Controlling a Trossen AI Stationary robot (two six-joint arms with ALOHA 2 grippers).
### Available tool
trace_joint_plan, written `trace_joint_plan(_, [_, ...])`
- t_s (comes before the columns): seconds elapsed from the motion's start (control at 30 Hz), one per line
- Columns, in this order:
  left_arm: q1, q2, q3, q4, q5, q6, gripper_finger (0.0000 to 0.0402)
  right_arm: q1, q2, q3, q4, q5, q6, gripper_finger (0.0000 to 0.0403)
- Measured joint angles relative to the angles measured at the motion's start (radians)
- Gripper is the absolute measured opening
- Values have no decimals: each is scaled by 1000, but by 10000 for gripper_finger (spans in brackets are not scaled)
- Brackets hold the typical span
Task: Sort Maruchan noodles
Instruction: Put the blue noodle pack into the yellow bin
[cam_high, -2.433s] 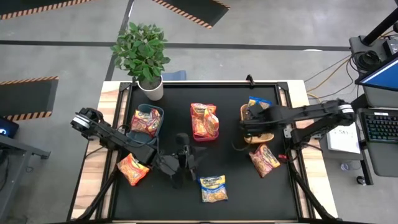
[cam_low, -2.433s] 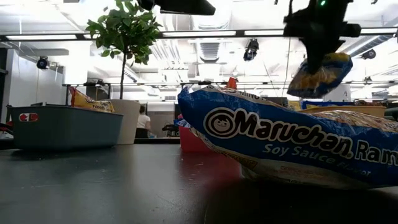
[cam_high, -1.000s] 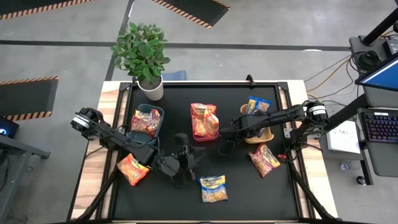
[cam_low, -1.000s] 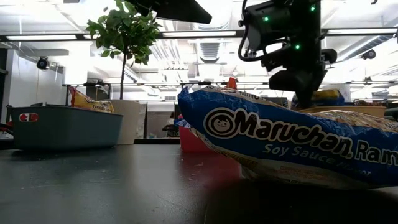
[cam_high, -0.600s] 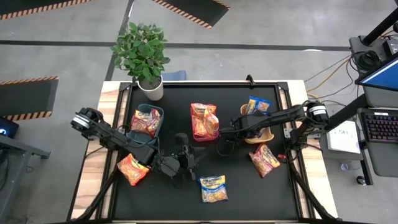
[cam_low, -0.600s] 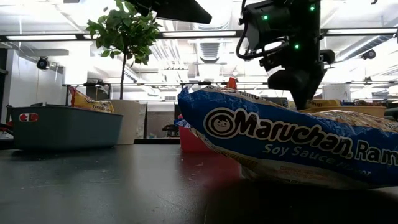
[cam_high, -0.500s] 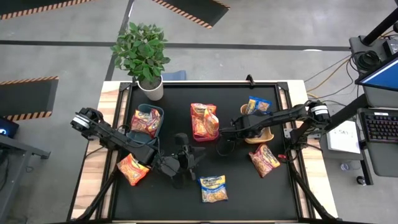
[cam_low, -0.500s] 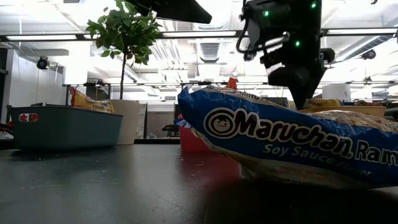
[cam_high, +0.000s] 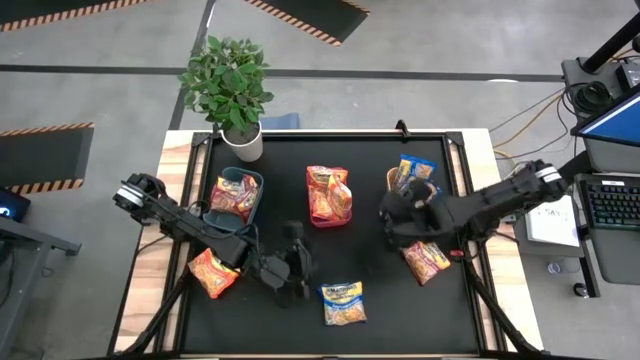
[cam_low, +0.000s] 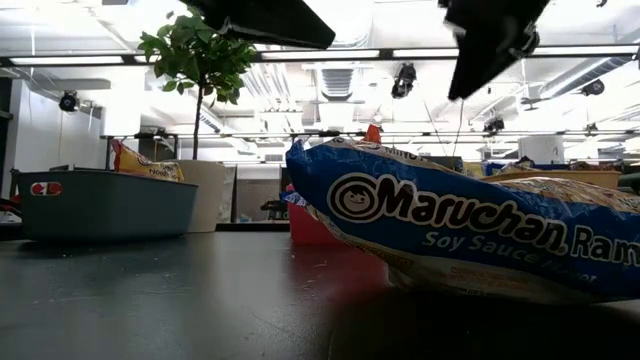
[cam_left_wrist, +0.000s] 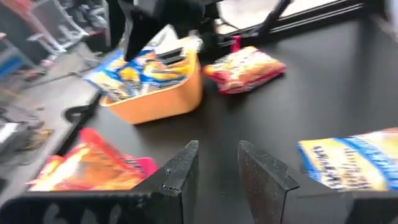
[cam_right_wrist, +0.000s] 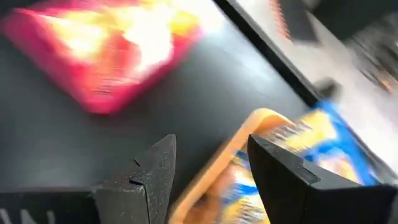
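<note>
Beside tan bin (cam_high: 398, 212): right hand (cam_right_wrist: 208, 171) (parted, empty).

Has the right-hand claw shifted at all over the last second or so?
Yes. The right gripper was reaching toward the red bin at the table's middle; it has pulled back toward the tan bin, beside the loose red-pink packet, with its fingers open.

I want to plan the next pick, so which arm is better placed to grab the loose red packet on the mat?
Probably the right. Its open gripper hangs just beside the red packet, near the tan bin. The left gripper, also open, sits mid-table, nearer the blue packet.
</note>
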Motion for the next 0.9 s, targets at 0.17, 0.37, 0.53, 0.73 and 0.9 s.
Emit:
trace_joint_plan(0.17, [-1,0,0,-18,165,-84,95,153,-59,-110,322,-62,-202,187])
trace_joint_plan(0.37, [-3,0,0,-20,381,-241,95,264,-68,-243,702,-292,-442,185])
trace_joint_plan(0.53, [-18,0,0,-19,408,-344,95,272,-52,-279,824,-353,-553,185])
trace_joint_plan(0.73, [-40,27,0,35,408,-370,95,271,-33,-279,829,-353,-607,185])
trace_joint_plan(0.9, [-47,60,2,60,408,-411,95,271,-30,-279,833,-385,-656,185])
